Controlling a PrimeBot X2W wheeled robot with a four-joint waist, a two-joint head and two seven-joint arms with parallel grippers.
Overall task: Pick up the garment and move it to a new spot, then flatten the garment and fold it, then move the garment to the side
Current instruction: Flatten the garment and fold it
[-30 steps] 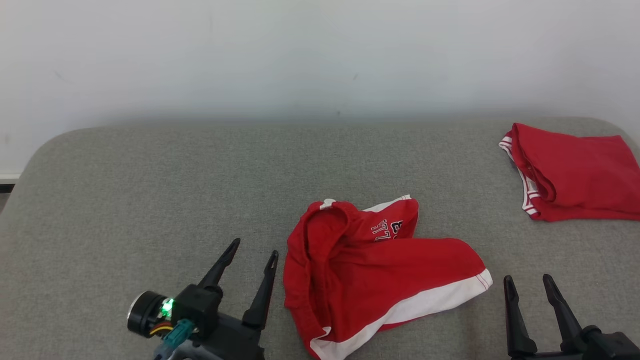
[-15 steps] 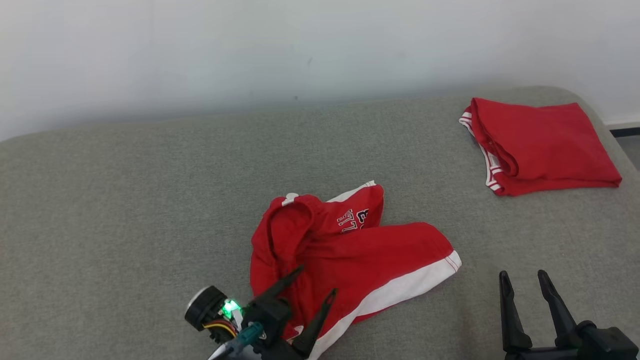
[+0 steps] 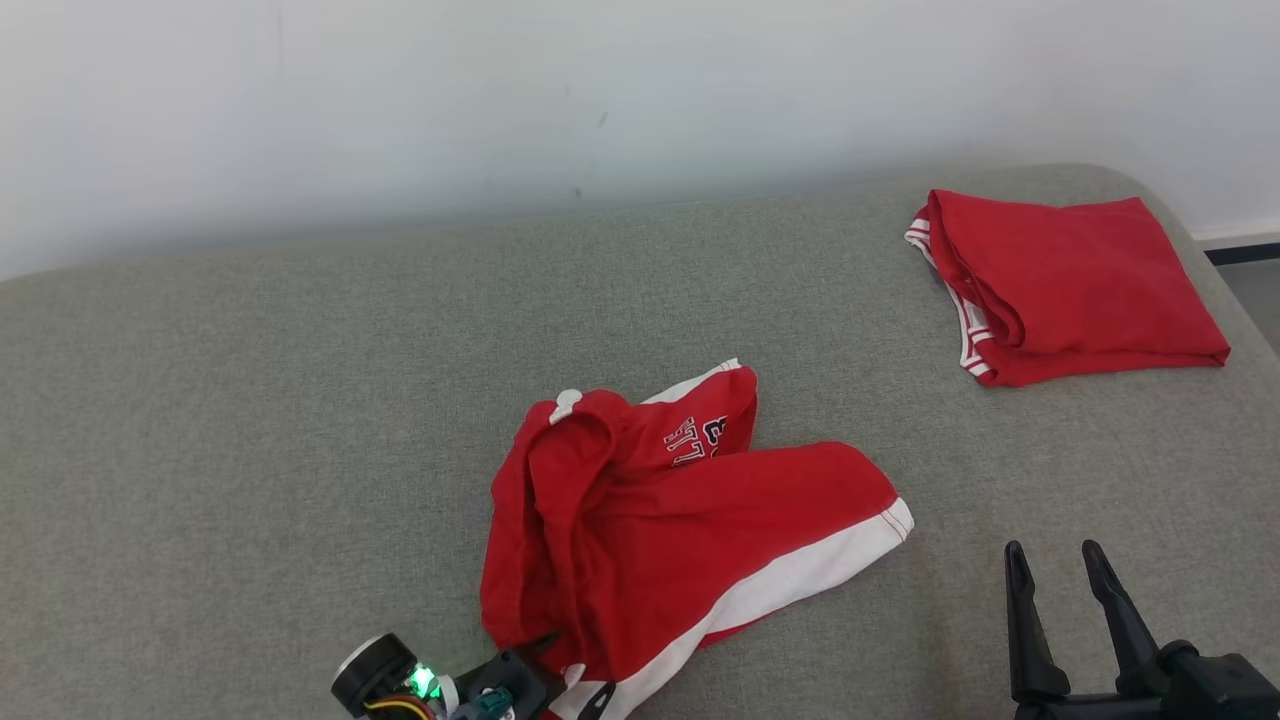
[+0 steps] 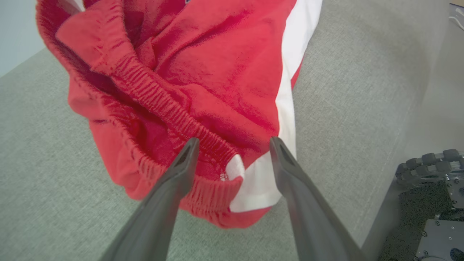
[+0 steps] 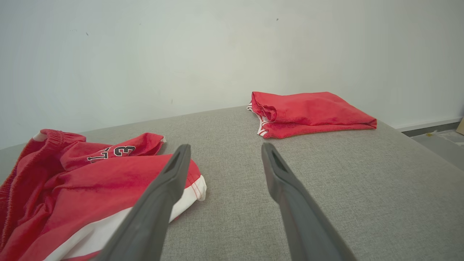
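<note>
Spread left gripper (image 4: 233, 141) straddles the ribbed waistband (image 4: 163, 105) of crumpled red shorts (image 3: 680, 530) on grey woven upholstery (image 3: 250, 400); right gripper (image 3: 1052, 547) spread at five o'clock.

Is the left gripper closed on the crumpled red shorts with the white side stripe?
No, the left gripper is open, its fingers spread either side of the waistband corner of the crumpled red shorts.

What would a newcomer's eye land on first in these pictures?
The crumpled red shorts with a white stripe, middle of the grey cushion, the open left gripper poised over their waistband. Then the folded red garment at the far right corner.
</note>
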